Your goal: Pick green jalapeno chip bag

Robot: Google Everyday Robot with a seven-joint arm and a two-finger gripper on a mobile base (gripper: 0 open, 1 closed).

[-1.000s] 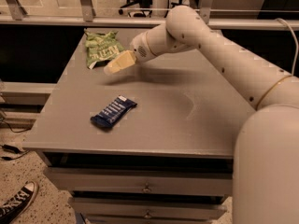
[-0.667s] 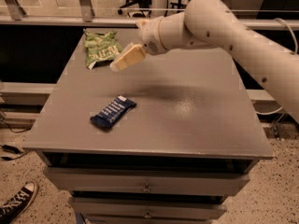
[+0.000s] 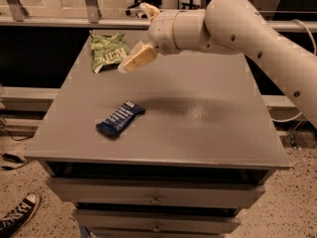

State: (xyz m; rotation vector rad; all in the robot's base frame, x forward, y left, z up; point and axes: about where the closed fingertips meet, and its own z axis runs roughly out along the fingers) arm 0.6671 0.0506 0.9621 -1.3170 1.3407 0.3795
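The green jalapeno chip bag (image 3: 108, 51) is a crinkly light-green packet lying flat at the far left corner of the grey table (image 3: 198, 118). My gripper (image 3: 132, 61) hangs above the table just right of the bag, its cream fingers (image 3: 139, 58) pointing down and left toward the bag's right edge. It holds nothing. The white arm reaches in from the right across the back of the table.
A dark blue bar wrapper (image 3: 120, 119) with white print lies at the table's left middle. Drawers sit under the table's front edge. A railing runs behind the table. A sneaker (image 3: 17, 219) shows on the floor at bottom left.
The arm has lifted and swung back, its elbow rising. The gripper stays beside the bag's right edge, a little higher. The bag and the wrapper have not moved.
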